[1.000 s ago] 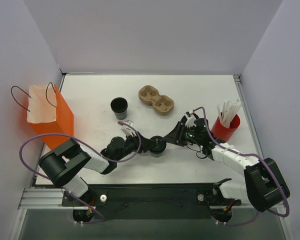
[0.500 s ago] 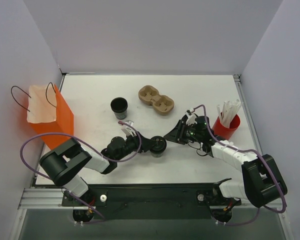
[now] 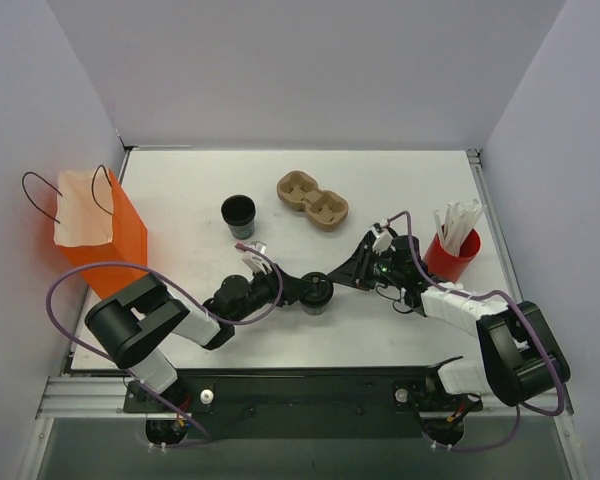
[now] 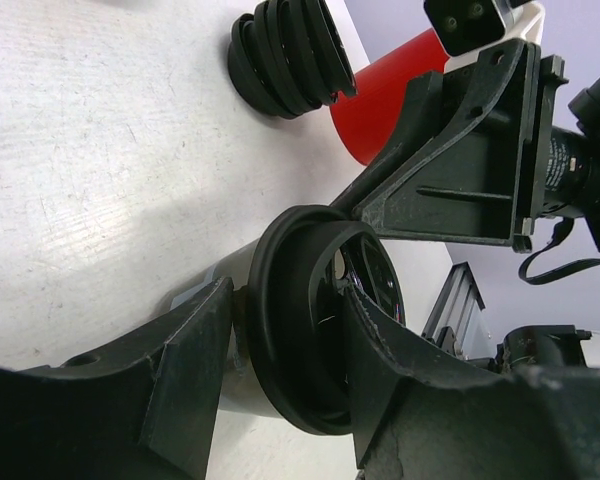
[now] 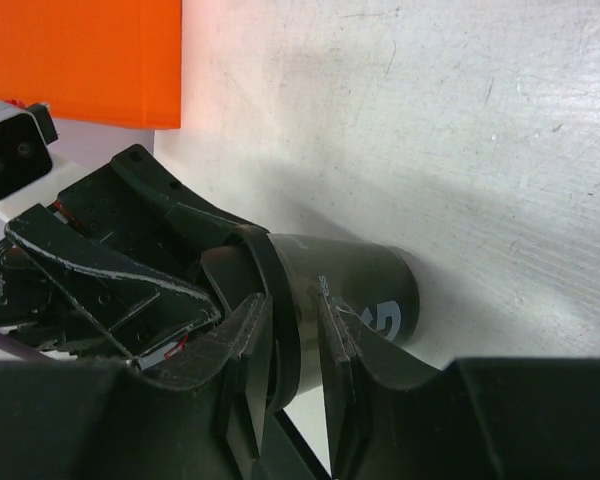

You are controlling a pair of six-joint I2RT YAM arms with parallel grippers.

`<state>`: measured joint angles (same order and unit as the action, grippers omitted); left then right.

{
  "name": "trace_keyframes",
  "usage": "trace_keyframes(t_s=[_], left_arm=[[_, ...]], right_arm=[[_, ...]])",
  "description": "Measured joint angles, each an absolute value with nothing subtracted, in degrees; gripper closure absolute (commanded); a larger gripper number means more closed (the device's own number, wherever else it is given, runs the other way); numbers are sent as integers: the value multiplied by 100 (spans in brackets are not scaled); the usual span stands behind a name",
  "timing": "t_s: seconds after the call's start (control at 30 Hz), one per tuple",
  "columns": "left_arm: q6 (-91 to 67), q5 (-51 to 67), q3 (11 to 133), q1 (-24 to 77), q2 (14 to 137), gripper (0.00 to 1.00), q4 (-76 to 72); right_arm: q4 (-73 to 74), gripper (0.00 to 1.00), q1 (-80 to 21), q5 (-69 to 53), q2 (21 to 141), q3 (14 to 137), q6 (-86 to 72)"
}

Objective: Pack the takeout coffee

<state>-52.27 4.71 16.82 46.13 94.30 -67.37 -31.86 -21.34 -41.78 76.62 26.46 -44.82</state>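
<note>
The left gripper (image 3: 313, 291) was clamped from 9 o'clock on the small black lidded paper takeout coffee cup (image 5: 365, 290). The right gripper (image 5: 290, 338), reaching from 2 o'clock, straddled the lid rim (image 4: 280, 300) with narrow jaws. Whether it gripped could not be told.

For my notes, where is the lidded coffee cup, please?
Top view: the lidded coffee cup sits mid-table, toward the near edge, between the left claw and right claw.

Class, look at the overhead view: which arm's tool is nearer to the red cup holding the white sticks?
Right. The right tool sits at the lidded coffee cup's side facing the red cup; the left tool holds that coffee cup from the opposite side, farther away.
</note>
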Motion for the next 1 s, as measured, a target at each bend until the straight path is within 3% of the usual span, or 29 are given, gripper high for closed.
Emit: trace_keyframes(t_s=[0.67,1.0], left_arm=[[-5686,-14,1496,4737,9832,52,-7520],[-5476,30,1728,4799,9306,48,-6508]], right_arm=[[-5439,78,-2709,-2738,7568,1382,-5022],[-1817,65,-2488,-2744,6508,2764,-4121]])
